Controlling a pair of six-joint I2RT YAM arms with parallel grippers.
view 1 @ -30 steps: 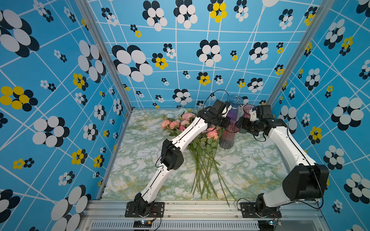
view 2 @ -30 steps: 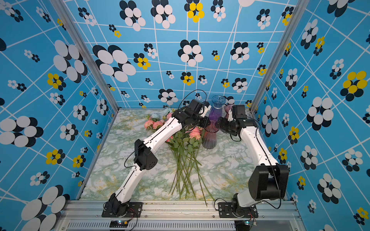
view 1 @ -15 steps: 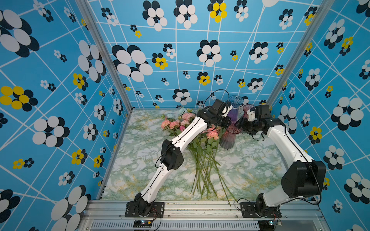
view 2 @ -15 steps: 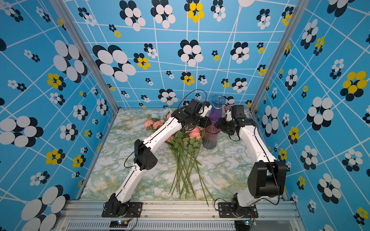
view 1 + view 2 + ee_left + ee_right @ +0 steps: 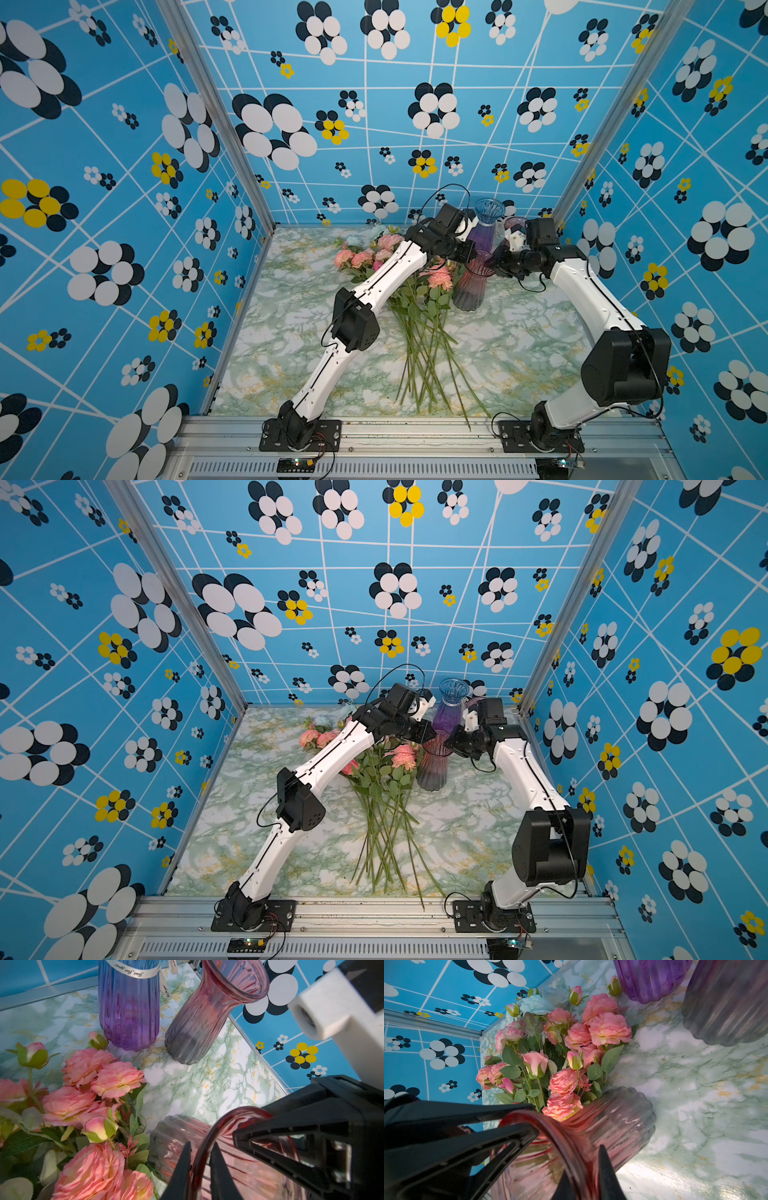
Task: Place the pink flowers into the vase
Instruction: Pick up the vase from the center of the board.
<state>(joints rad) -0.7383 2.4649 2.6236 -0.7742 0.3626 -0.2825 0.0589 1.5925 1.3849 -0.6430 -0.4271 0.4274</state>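
A ribbed pink glass vase (image 5: 468, 286) (image 5: 433, 766) stands on the marble table, right of the pink flowers (image 5: 438, 277) (image 5: 401, 756). The flowers lie flat in a bunch, their green stems pointing toward the front edge. My left gripper (image 5: 466, 254) (image 5: 200, 1147) is shut on the vase's rim, one finger inside and one outside. From the opposite side my right gripper (image 5: 496, 262) (image 5: 583, 1167) is shut on the same rim. The vase body (image 5: 166, 1142) (image 5: 623, 1118) has nothing in it. Blooms (image 5: 93, 1088) (image 5: 571, 1043) lie close beside it.
A tall blue-purple vase (image 5: 484, 226) (image 5: 128, 1005) and a second pink-grey vase (image 5: 513, 226) (image 5: 207, 1012) stand just behind, near the back wall. Pale blue flowers (image 5: 533, 1004) lie at the far end of the bunch. Patterned walls enclose the table on three sides.
My right gripper has moved in a little toward the vase and closed from wide open onto its rim. The left gripper has kept its hold.
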